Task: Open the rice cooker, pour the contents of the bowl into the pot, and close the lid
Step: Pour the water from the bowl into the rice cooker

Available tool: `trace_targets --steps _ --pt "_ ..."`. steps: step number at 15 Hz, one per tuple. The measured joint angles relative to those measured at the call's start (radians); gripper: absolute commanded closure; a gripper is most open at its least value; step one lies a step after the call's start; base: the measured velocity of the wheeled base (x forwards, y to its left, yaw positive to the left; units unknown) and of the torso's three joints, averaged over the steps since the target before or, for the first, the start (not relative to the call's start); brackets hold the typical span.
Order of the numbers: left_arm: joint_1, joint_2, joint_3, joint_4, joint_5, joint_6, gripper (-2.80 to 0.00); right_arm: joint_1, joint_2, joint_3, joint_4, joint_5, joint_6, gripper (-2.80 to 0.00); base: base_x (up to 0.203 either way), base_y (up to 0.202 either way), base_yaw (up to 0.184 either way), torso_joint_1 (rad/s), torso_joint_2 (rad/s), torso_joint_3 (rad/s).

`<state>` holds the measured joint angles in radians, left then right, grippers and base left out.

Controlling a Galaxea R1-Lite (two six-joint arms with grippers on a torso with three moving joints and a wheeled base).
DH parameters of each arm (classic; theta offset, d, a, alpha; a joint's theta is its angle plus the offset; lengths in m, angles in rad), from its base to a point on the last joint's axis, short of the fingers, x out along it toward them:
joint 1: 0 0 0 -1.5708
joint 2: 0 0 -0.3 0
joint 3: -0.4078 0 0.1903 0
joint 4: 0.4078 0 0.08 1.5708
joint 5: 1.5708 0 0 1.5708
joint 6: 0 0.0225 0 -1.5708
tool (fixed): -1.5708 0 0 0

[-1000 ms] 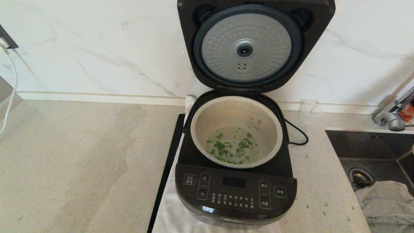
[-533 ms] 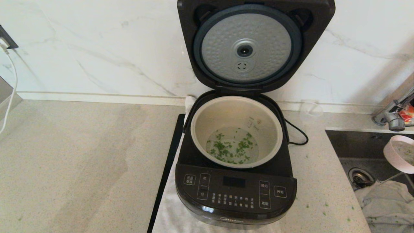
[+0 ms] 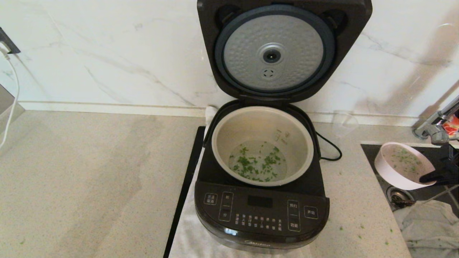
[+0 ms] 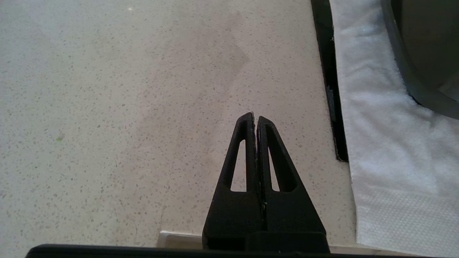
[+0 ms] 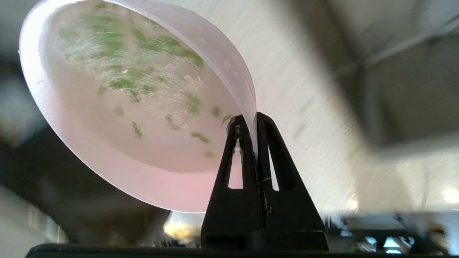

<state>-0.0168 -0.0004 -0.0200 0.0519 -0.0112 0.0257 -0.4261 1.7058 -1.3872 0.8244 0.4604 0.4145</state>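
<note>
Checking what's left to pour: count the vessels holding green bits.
2: the pot inside the open cooker, and the bowl over the sink, pinched at its rim by the right gripper.

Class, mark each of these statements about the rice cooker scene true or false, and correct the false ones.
1. The lid stands open. True.
2. The pot is dry and empty. False: green bits float in liquid at its bottom.
3. The right hand grips the bowl by its rim. True.
4. The bowl hangs directly over the pot. False: it is off to the cooker's right, over the sink.
5. The left hand holds a cup. False: it is shut on nothing.
</note>
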Motion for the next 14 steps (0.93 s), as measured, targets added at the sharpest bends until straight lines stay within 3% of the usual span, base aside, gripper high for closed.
trace_targets --steps 6,14 --pt "0.000 0.000 0.000 0.000 -0.001 0.000 0.00 0.309 -0.127 -0.117 0.179 -0.038 0.078 0.00 0.000 0.000 0.000 0.000 0.00 0.000" --pt "0.000 0.000 0.000 0.000 0.000 0.000 0.00 0.662 -0.129 -0.280 0.198 -0.201 0.136 0.00 0.000 0.000 0.000 0.000 0.00 0.000"
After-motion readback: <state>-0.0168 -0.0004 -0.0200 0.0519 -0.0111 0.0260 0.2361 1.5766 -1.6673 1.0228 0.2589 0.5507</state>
